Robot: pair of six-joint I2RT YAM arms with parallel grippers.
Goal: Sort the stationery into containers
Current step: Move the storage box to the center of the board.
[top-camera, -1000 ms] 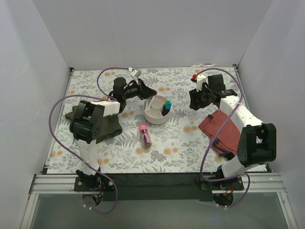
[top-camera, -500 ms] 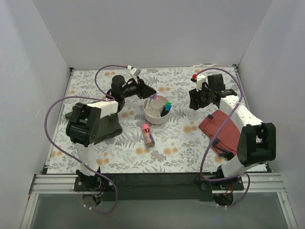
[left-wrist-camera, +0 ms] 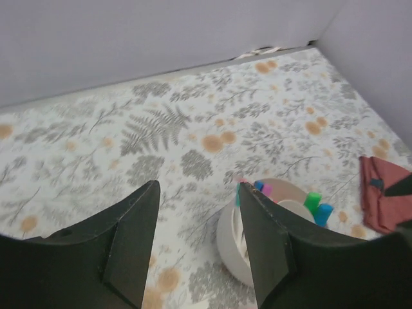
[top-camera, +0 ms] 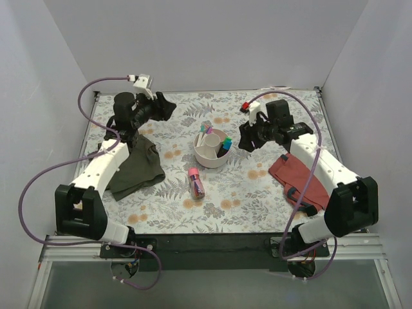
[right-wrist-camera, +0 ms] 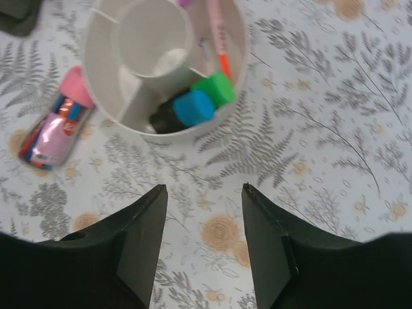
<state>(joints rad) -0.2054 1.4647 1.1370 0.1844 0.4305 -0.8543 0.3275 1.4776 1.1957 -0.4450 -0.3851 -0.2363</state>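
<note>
The off-white divided bowl [top-camera: 212, 149] stands mid-table. It holds thin white pens with coloured caps [top-camera: 205, 131], an orange-pink pen [right-wrist-camera: 217, 38] and black highlighters with green [right-wrist-camera: 214, 90] and blue [right-wrist-camera: 192, 107] ends. The stubby pink tube [top-camera: 196, 182] lies on the table in front of the bowl, also in the right wrist view [right-wrist-camera: 55, 116]. My left gripper [top-camera: 165, 107] is open and empty, well left of the bowl [left-wrist-camera: 235, 241]. My right gripper [top-camera: 243, 139] is open and empty, just right of the bowl [right-wrist-camera: 161, 71].
A dark olive cloth [top-camera: 136, 167] lies at the left under my left arm. A red cloth pouch [top-camera: 297, 176] lies at the right under my right arm. White walls enclose the floral table on three sides.
My left arm has swung back and left, away from the bowl, with the pens left standing in it. My right gripper has moved left toward the bowl. The pink tube shifted slightly.
</note>
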